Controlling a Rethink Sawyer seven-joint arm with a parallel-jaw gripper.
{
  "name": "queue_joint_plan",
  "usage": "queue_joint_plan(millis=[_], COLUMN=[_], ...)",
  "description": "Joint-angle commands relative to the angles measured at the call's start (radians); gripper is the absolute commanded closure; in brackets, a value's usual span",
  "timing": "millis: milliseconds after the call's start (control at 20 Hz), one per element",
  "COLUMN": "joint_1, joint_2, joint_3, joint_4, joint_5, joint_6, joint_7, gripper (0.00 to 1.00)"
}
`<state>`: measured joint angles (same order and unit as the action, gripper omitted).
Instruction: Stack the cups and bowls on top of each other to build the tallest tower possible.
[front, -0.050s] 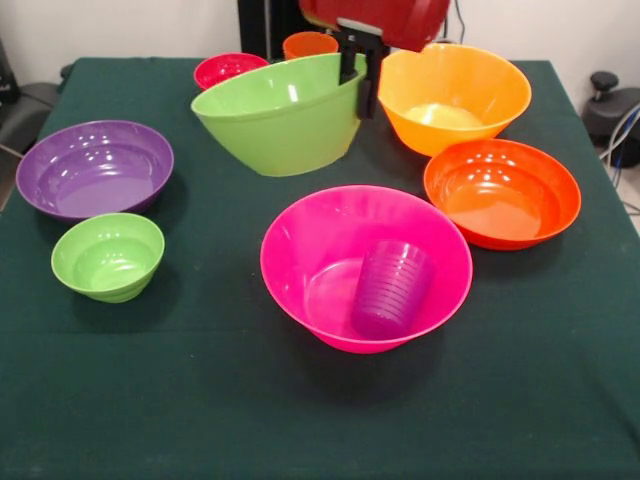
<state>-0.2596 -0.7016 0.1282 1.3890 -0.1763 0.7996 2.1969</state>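
Tower: purple cup (392, 288) inside pink bowl (300, 262) only | gripper (362, 75) clamped on green bowl (275, 115) rim, tilted, behind pink bowl | other bowls unstacked

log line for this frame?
gripper: shut on green bowl rim, bowl lifted, tilted | pink bowl: purple cup inside | tower: not built

Centre front on table (150, 400): big bowl (300, 285), holding cup (392, 288), which leans toward its right wall. Right of it and further back: second bowl (500, 195). Behind that: third bowl (455, 95). Left of third bowl: tilted bowl (285, 120), right rim pinched in gripper (360, 75). Behind tilted bowl: tiny bowl (228, 68) at left, far cup (310, 43) at right. Far left: wide bowl (95, 168), with small bowl (108, 257) just before it.
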Motion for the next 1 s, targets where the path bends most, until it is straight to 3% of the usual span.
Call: queue_joint_plan(millis=[50,300,550,700,1000], joint_1=[0.029,0.031,0.027,0.036,0.023], joint_2=[0.075,0.092,0.143,0.188,0.313], joint_3=[0.088,0.083,0.085,0.065,0.041], joint_4=[-0.004,-0.027,-0.124,-0.22,-0.446], joint_5=[-0.037,-0.045,-0.048,-0.072,-0.105], joint_6=[-0.014,-0.016,0.039,0.117,0.167], joint_7=[-0.069,-0.072,-0.092,-0.105,-0.122], gripper=[1.0,1.0,1.0,1.0,1.0])
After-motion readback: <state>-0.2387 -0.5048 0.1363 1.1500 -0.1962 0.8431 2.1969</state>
